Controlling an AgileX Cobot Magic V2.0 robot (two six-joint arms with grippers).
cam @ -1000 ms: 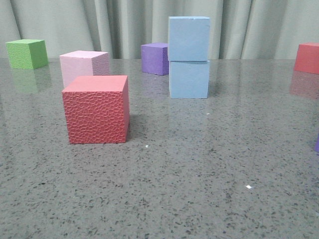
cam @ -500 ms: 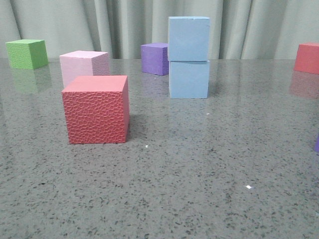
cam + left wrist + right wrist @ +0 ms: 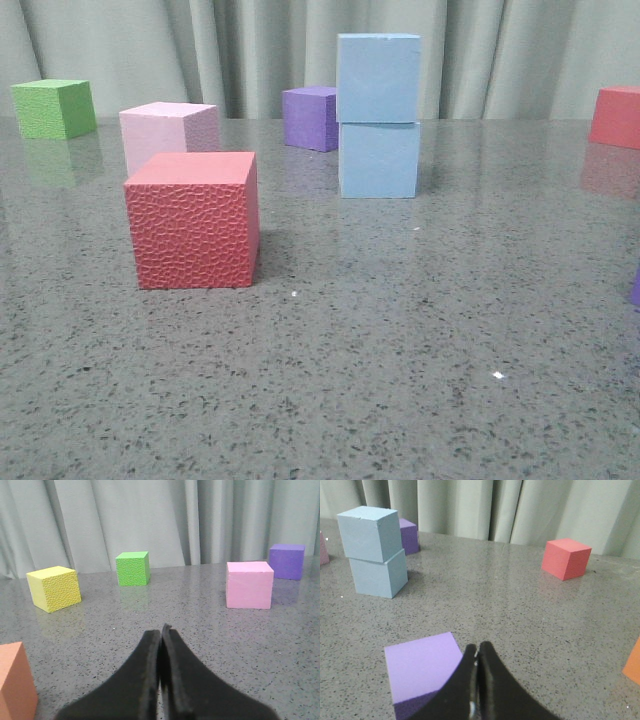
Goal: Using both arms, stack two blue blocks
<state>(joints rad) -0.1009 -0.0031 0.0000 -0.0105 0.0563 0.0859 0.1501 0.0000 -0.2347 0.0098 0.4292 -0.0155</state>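
Noted at the far left of the front view a green pebbled foam cube, then a pale pink smooth foam cube and, just in front of it, a red pebbled foam cube, all resting on the speckled grey stone tabletop. Found further along a dark purple foam cube near the curtain, and just beside it the task's pair: the upper pale sky-blue foam cube sat squarely on the lower pale sky-blue foam cube, faces nearly flush, the top one turned only a touch. Saw at the right edge a second red foam cube, well apart from the stack. Found the left claw pinched fully closed with nothing between its fingers, and no blue cube anywhere in its wrist view. Found the right claw likewise pressed closed and empty, low over the tabletop, with a lilac foam cube just beside it. Judged the stack to lie well ahead of the right claw, beyond that lilac cube, and so nearer the right arm than the left. Being cubes, offered no long axis to line up with. Judged the stacking done, with neither claw touching the pair and nothing left but keeping clear of it.
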